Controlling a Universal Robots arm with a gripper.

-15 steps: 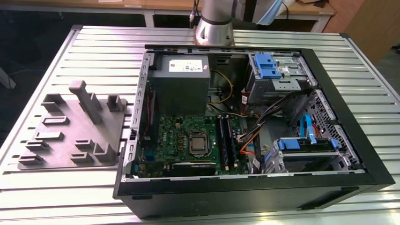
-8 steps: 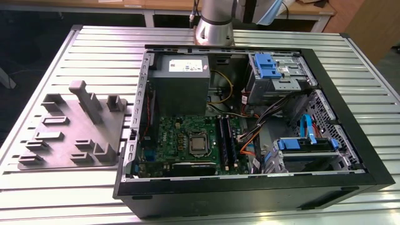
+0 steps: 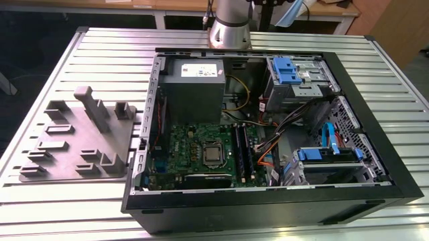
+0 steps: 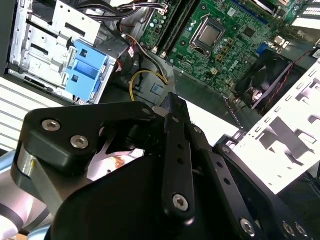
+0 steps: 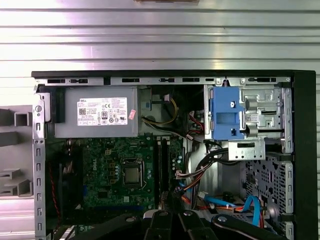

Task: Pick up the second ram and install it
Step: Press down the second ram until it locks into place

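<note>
Gripper (image 4: 170,100): fingers pressed together, nothing seen pinched, above the open case (image 3: 355,90).
Second ram (image 3: 240,148): seated upright at 3 o'clock of CPU socket (image 3: 213,154).
Long axis: 12 to 6.
Room: cables (image 3: 268,145) crowding at 3 o'clock, power supply (image 3: 193,85) at 12.

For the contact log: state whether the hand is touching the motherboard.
Apart. The second wrist view shows the hand well above the motherboard, with open space between them.
</note>
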